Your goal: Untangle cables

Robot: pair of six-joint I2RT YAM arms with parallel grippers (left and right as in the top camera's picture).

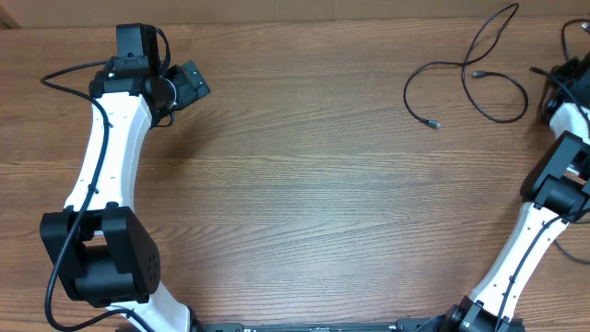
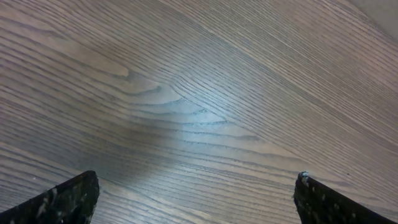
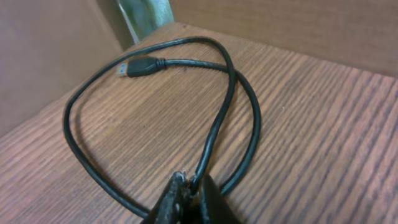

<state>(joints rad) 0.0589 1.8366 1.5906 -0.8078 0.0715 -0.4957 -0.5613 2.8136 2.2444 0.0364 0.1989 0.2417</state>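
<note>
One thin black cable [image 1: 479,69] lies loose in curves at the far right of the wooden table, with small plug ends toward the middle. My right gripper [image 1: 560,81] is at the far right edge, shut on a second black cable [image 3: 230,81]. In the right wrist view, the fingers [image 3: 193,185] pinch one strand of it. The rest loops out on the wood and ends in a silvery plug [image 3: 134,67]. My left gripper [image 1: 195,81] is at the far left, open and empty [image 2: 197,180] over bare wood, far from both cables.
The table's far edge [image 1: 295,20] runs along the top, and its corner [image 3: 155,28] is just beyond the held loop. A brown wall stands behind it. A thicker arm wire [image 1: 64,74] hangs by the left arm.
</note>
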